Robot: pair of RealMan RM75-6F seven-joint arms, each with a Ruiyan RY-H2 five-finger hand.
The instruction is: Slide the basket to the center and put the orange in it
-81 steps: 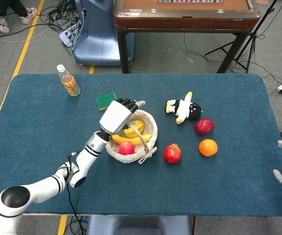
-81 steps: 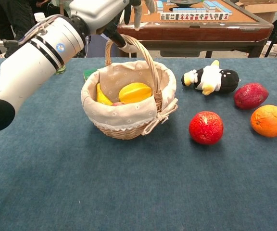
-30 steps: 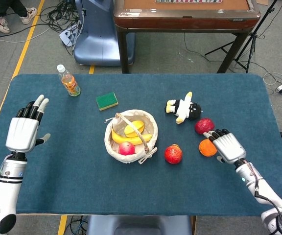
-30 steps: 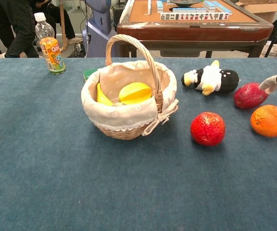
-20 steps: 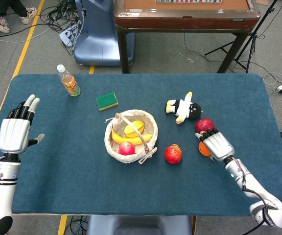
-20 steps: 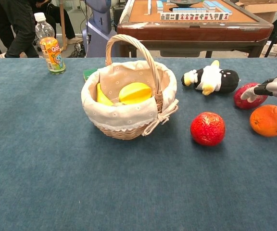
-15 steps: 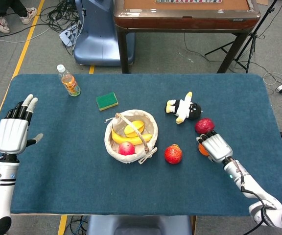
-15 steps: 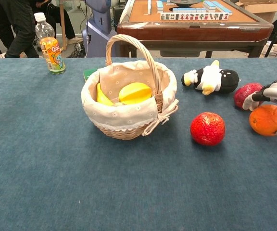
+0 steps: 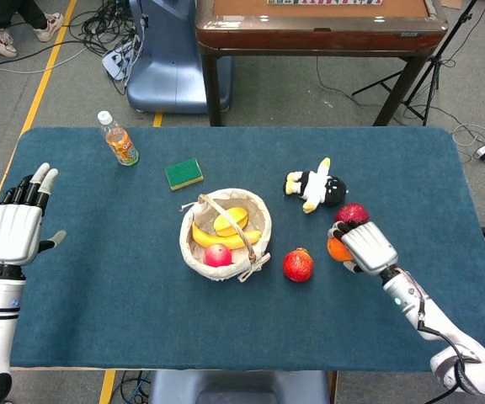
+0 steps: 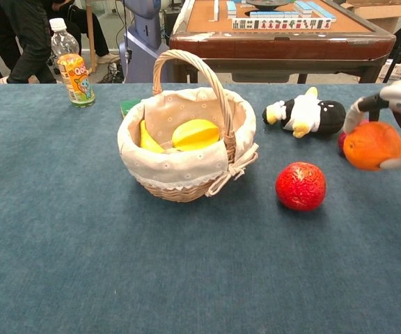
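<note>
The wicker basket with a cloth lining stands near the table's middle, holding bananas and a red fruit. My right hand grips the orange and holds it lifted off the cloth, to the right of the basket. About half of the orange shows beside the hand in the head view. My left hand is raised at the table's left edge with fingers spread, holding nothing.
A red pomegranate-like fruit lies between basket and orange. A dark red fruit, a penguin plush, a green sponge and a drink bottle sit farther back.
My right hand closed around the orange and lifted it off the table, moving it slightly left. My left hand drew back toward the left edge.
</note>
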